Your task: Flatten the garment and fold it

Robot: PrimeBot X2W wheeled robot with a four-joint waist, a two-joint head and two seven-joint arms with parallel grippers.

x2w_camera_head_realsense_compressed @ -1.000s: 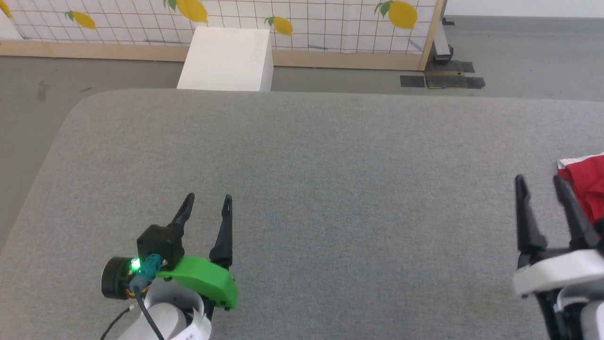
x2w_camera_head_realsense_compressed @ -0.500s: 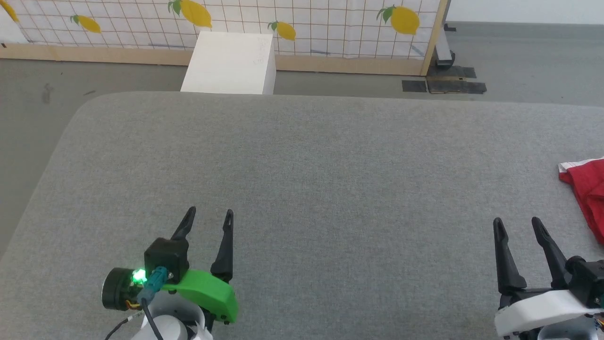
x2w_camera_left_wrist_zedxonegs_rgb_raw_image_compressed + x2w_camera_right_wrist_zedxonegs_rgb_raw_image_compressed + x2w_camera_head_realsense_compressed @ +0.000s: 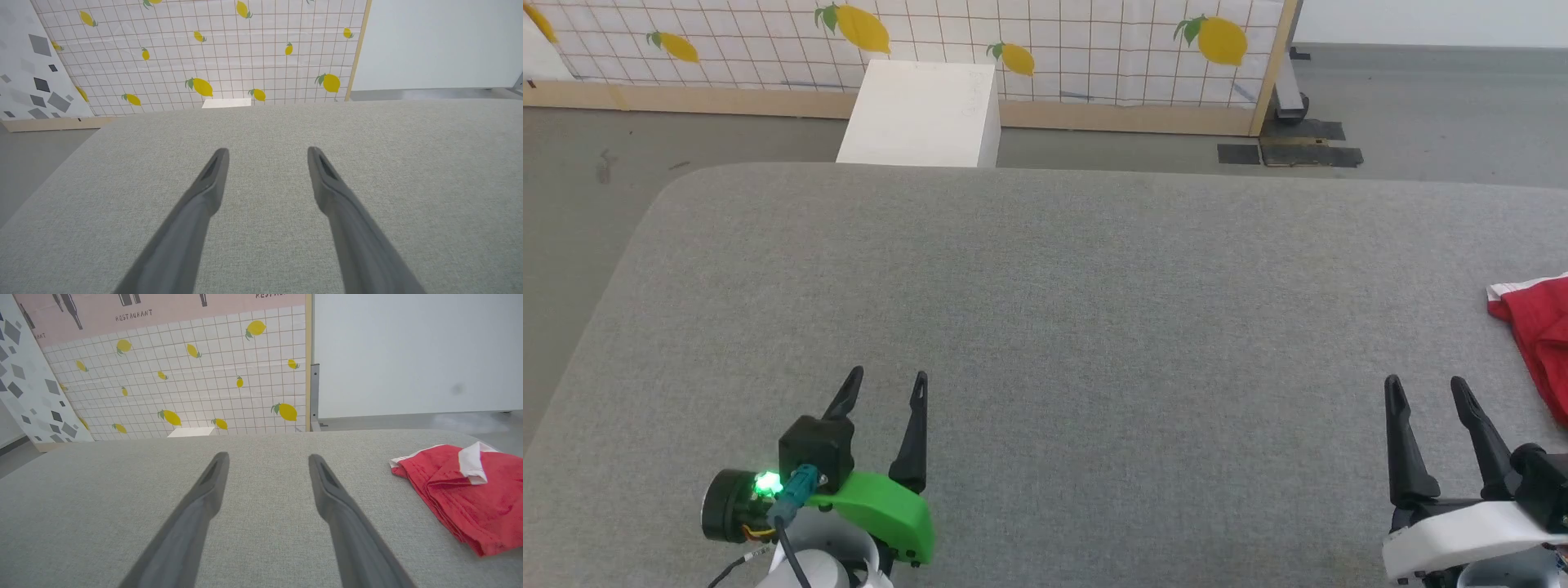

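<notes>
Hovering over the grey table point(image 3: 1045, 269), the left gripper point(image 3: 886, 374) stands wide and empty, the right gripper point(image 3: 1424, 381) likewise. The garment point(image 3: 1543, 327) lies folded just right of it; flattening and folding seem done, so closing the empty grippers comes next.

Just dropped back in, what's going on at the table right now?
Nothing is held. The left gripper and right gripper are both open above the grey fabric-covered table. The bright red soft shorts with white trim lie folded flat near the table's right side, beside the right gripper but apart from it.
</notes>
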